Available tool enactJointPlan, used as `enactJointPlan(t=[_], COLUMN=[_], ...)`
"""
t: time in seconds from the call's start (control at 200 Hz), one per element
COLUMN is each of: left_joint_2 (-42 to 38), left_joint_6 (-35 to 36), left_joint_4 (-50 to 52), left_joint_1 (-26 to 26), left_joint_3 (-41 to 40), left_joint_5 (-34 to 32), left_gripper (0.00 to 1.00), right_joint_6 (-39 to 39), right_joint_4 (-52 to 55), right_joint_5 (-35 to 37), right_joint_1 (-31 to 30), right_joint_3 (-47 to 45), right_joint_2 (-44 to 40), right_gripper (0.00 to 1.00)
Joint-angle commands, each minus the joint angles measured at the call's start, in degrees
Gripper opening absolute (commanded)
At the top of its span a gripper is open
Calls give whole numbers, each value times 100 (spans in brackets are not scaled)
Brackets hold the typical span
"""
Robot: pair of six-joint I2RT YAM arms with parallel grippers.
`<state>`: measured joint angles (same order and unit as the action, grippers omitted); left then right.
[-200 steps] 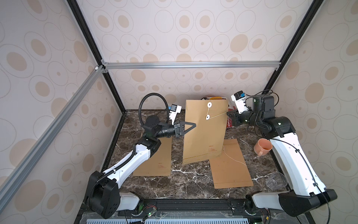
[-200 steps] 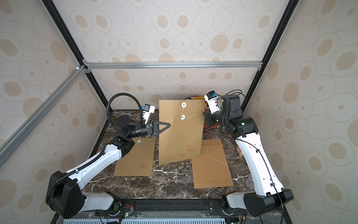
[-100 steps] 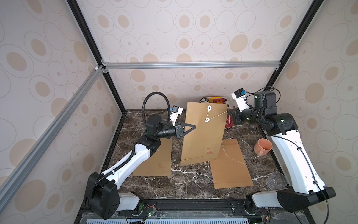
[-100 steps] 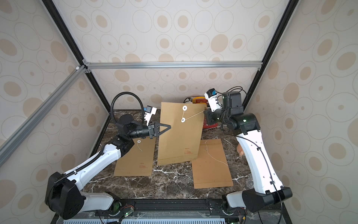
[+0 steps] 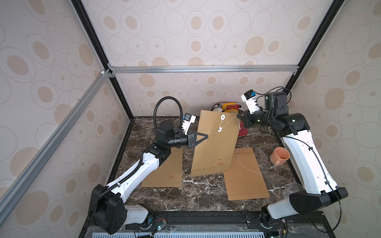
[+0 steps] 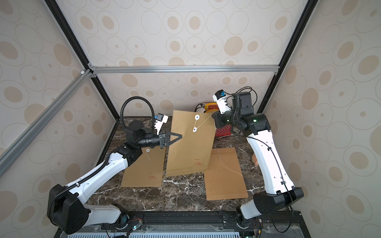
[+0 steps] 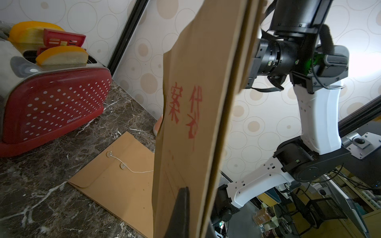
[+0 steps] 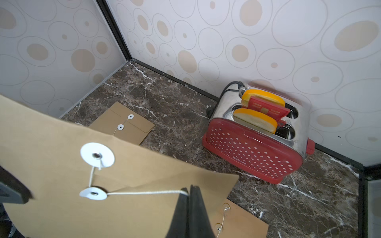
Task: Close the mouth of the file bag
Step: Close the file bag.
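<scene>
The file bag [image 5: 214, 148] [image 6: 189, 148], a brown paper envelope, stands upright in the middle of the table, leaning a little. My left gripper [image 5: 206, 136] [image 6: 180, 136] [image 7: 193, 191] is shut on its left edge. Two white discs [image 8: 97, 155] [image 8: 93, 193] sit near its top. A white string [image 8: 144, 193] runs from the upper disc to the lower one, then taut to my right gripper [image 5: 239, 116] [image 6: 214, 115] [image 8: 189, 188], which is shut on it beside the bag's top right corner.
Two more file bags lie flat, one on the left [image 5: 165, 171] and one on the right [image 5: 245, 175]. A red toaster [image 8: 253, 144] [image 7: 51, 103] stands against the back wall behind the bag. An orange cup [image 5: 279, 157] lies at the right edge.
The held bag has sunk slightly and its top has shifted a little. My right gripper has moved a bit towards the bag's corner with the string still taut. Both grippers stay shut.
</scene>
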<state>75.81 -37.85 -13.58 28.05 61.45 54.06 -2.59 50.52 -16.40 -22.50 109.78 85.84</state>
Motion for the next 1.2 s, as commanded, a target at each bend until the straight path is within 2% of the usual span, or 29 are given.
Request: enactJointPlan(t=[0.0, 0.24, 0.481, 0.911, 1.192], left_joint_2=[-121, -108, -93, -110, -110], left_joint_6=[203, 217, 212, 145, 127], left_joint_4=[40, 66, 66, -13, -39], left_joint_1=[26, 37, 65, 62, 63], left_joint_3=[324, 332, 332, 315, 299], left_joint_5=[-1, -10, -10, -1, -1], left_gripper=[0, 0, 0, 0, 0], right_joint_6=[9, 47, 51, -176, -366], right_joint_4=[-84, 103, 151, 90, 10], right_joint_5=[-23, 232, 365, 529, 340], right_joint_1=[-324, -857, -1202, -1833, -2237], right_joint_3=[384, 1028, 1151, 514, 363], right_joint_2=[104, 434, 467, 83, 92], right_gripper=[0, 0, 0, 0, 0])
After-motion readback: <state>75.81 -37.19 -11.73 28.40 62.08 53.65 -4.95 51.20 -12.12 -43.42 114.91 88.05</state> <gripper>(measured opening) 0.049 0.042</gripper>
